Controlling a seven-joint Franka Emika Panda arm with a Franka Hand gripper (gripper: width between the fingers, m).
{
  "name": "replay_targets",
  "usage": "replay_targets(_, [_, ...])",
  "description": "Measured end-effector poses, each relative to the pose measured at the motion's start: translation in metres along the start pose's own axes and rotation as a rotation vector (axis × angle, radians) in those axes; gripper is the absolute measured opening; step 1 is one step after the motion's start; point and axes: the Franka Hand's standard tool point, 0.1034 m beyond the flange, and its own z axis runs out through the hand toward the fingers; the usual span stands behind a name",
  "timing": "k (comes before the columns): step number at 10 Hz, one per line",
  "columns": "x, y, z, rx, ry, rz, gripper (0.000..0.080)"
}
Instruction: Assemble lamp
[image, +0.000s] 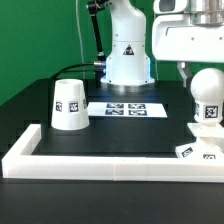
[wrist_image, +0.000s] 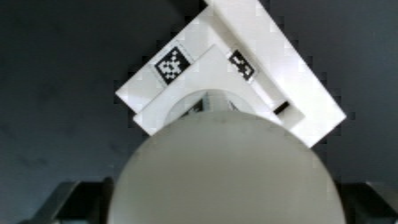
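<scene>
Gripping bulb between fingers, clamped on its sides; bulb above base; shade well apart

The middle of the black bench lies open, between the cone shade at the exterior view's left and the base block at its right. The flat marker board lies low behind that stretch. The border rail walls the front edge and the left side. The arm's pedestal blocks the back. The bulb fills the room right above the base block.
</scene>
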Motion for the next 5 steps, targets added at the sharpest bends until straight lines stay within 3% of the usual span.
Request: replay_targets(5, [-0.0034, -0.0023, 0.0006, 0.01, -0.038, 0.33, 0.0579])
